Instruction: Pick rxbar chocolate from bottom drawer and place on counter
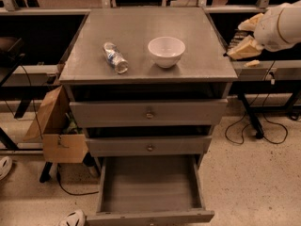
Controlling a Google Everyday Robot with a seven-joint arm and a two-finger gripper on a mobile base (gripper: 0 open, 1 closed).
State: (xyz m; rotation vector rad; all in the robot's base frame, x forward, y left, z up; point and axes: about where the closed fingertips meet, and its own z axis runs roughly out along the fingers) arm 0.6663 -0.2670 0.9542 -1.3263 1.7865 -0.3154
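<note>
Gripper (241, 36) at right, just beside counter (141, 27) edge, above top-surface ht. I can't tell if it's spread or pinched. Bottom drawer (150, 185) pulled out, grey floor visible. It holds rxbar chocolate. White bowl (166, 51) & bottle (115, 58) on counter, apart.

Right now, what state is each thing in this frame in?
Bottom drawer: pulled open, no snack bar visible inside.
Middle drawer: shut or nearly so.
Top drawer: shut or nearly so.
Bottle: lying on its side on the counter.
Bowl: upright on the counter.
End effector: in the air off the counter's right edge, above the drawers.
</note>
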